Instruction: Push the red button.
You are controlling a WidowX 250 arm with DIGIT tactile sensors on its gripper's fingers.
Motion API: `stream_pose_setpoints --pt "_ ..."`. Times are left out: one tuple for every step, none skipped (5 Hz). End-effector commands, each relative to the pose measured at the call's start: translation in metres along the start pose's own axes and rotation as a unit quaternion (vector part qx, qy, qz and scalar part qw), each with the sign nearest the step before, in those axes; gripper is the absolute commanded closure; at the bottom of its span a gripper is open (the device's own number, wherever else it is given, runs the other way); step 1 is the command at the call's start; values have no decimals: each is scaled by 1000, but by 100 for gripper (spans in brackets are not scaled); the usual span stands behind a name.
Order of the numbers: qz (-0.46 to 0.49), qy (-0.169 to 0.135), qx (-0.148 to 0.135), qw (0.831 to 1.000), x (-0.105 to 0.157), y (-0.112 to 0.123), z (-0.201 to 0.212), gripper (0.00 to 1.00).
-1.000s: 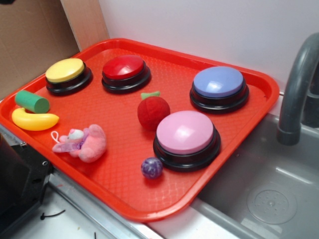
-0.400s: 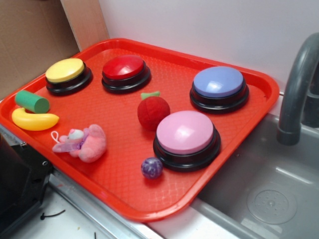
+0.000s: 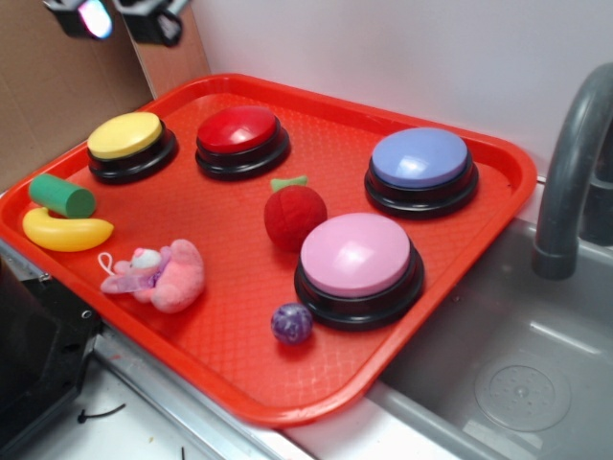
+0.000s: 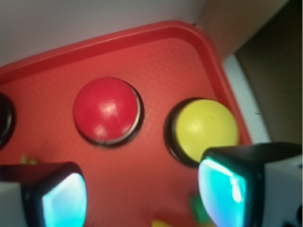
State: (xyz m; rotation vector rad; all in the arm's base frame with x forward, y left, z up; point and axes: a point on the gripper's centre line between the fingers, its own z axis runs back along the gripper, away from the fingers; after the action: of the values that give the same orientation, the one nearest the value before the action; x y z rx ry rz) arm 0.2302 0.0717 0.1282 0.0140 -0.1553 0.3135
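**Two domes close together: get over the red one first**

Two buttons share the far corner of the red tray [image 3: 450, 316]: the red button [image 3: 238, 129] and, just beside it, the yellow button [image 3: 125, 135]. The gripper [image 4: 137, 191] hangs high above them, jaws spread and empty. My advice: centre over the red dome, close the jaws, and press straight down, staying clear of yellow.

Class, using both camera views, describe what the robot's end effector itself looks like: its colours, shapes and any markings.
The end effector has two blocky fingers with black casings and rounded corners. Their inner faces are glossy pads glowing cyan-turquoise, and pale grey or white parts adjoin the black at the outer edges. In the exterior view it appears only as blurred black pieces with a bright cyan-pink patch at the top edge. No cables or markings are visible.
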Motion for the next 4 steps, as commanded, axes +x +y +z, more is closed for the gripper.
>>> stream_pose_setpoints --pt "-26 -4 0 1000 2 -6 -38 0" --pt "-41 -12 9 999 5 -11 -48 0" --pt "-52 -11 9 999 10 -17 -55 0" --pt "-59 -22 8 998 17 -23 -61 0"
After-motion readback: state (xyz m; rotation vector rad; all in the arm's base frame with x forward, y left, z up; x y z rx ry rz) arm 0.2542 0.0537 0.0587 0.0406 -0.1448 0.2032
